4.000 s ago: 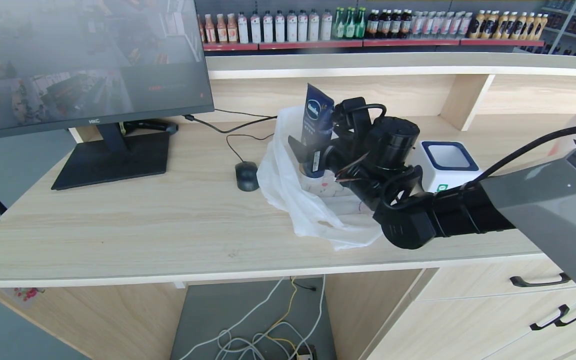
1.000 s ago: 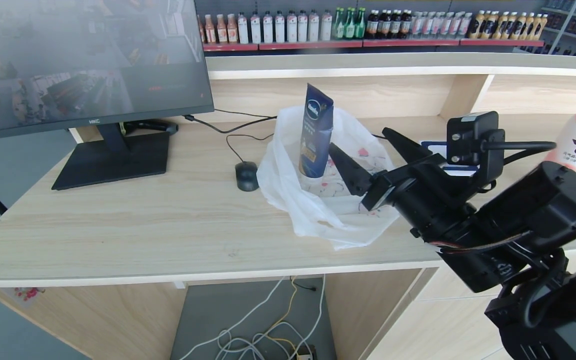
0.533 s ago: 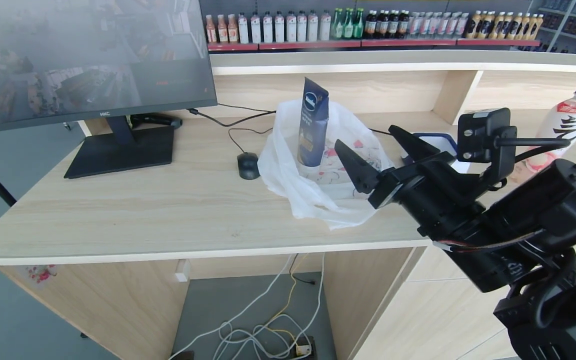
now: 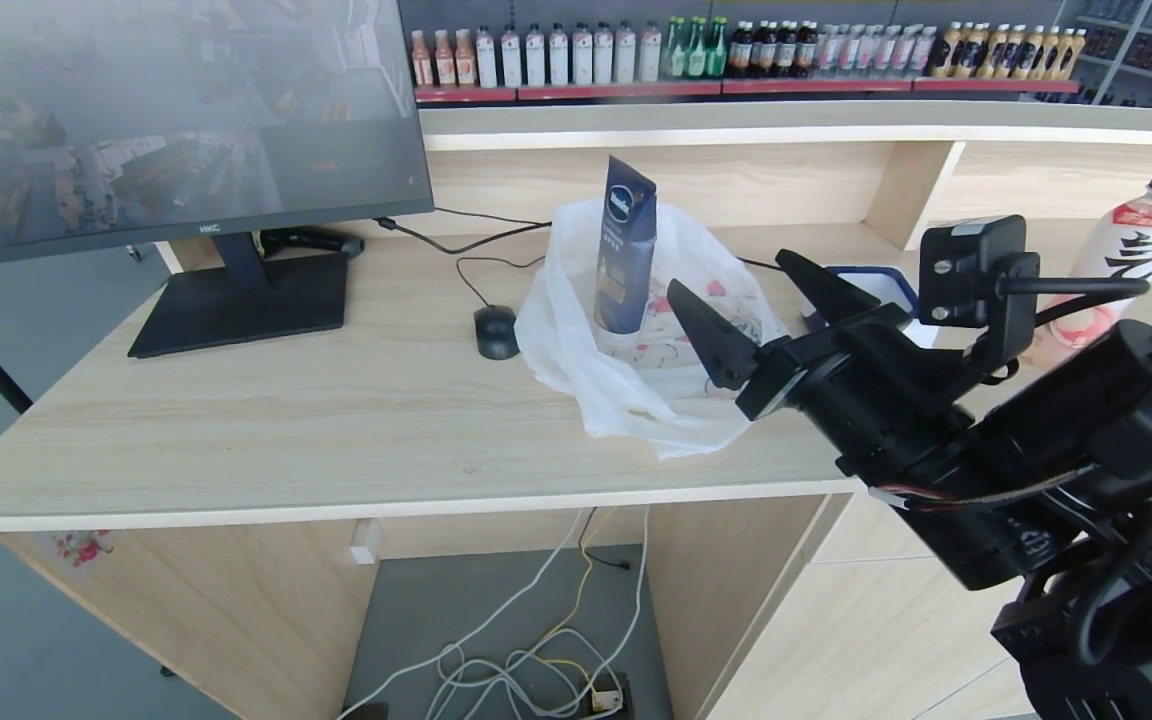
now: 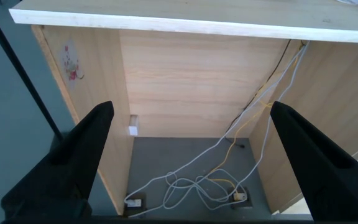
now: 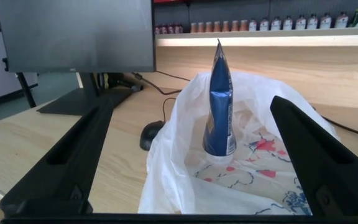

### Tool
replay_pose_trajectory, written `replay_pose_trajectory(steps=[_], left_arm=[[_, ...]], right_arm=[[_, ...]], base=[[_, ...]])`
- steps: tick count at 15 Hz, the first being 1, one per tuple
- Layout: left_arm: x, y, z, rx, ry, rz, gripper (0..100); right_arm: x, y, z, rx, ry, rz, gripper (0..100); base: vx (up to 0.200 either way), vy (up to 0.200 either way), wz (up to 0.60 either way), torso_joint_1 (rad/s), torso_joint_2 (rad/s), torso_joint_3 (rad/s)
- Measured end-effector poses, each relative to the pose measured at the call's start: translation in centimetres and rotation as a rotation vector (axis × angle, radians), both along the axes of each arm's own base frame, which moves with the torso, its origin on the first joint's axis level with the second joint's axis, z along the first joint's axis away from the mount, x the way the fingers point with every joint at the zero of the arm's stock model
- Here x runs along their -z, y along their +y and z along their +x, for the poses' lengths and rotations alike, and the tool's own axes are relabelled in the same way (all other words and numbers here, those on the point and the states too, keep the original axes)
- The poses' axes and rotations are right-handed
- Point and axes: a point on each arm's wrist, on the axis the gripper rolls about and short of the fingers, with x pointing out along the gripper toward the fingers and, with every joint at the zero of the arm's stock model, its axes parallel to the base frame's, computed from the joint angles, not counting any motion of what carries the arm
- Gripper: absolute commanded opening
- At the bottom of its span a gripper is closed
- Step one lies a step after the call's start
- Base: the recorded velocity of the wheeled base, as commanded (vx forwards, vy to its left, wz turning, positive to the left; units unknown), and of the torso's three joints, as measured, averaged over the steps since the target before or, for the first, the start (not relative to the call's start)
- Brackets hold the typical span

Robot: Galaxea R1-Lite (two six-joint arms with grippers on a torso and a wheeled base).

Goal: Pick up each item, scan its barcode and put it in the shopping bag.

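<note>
A dark blue tube (image 4: 626, 245) stands upright inside the white shopping bag (image 4: 576, 375) in the middle of the wooden counter (image 4: 236, 420). My right gripper (image 4: 736, 280) hangs open just right of the bag, a little above the counter, with nothing between its fingers. The right wrist view looks between the gripper (image 6: 191, 102) fingers at the tube (image 6: 220, 106) in the bag (image 6: 173, 174). A pink-and-white drink bottle (image 4: 1131, 255) stands at the far right. The white scanner (image 4: 886, 290) sits partly hidden behind my right arm. My left gripper (image 5: 191, 109) is open and faces the space under the counter.
A monitor (image 4: 176, 110) on a black stand fills the counter's left, with a mouse (image 4: 496, 332) and cable beside the bag. A raised ledge (image 4: 736, 125) runs along the back. Loose cables (image 5: 210, 180) lie on the floor under the counter.
My right gripper has let go of the blue tube, left it standing in the bag, and drawn back to the right, open. The head camera has shifted slightly.
</note>
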Motion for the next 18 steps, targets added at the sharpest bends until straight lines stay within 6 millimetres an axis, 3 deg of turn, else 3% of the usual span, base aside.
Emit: replay_pose_trajectory(steps=[2,18], left_arm=[[0.00,0.00,0.00,0.000,0.000,0.001,100],[0.00,0.00,0.00,0.000,0.000,-0.010,100]], right_arm=[[0.01,-0.08,-0.08,0.001,0.001,-0.001,100],[0.18,-0.92,0.51,0.034,0.007,-0.004,100]], base=[[0.000,0.000,0.00,0.000,0.00,0.000],[0.000,-0.200,0.00,0.004,0.00,0.003]])
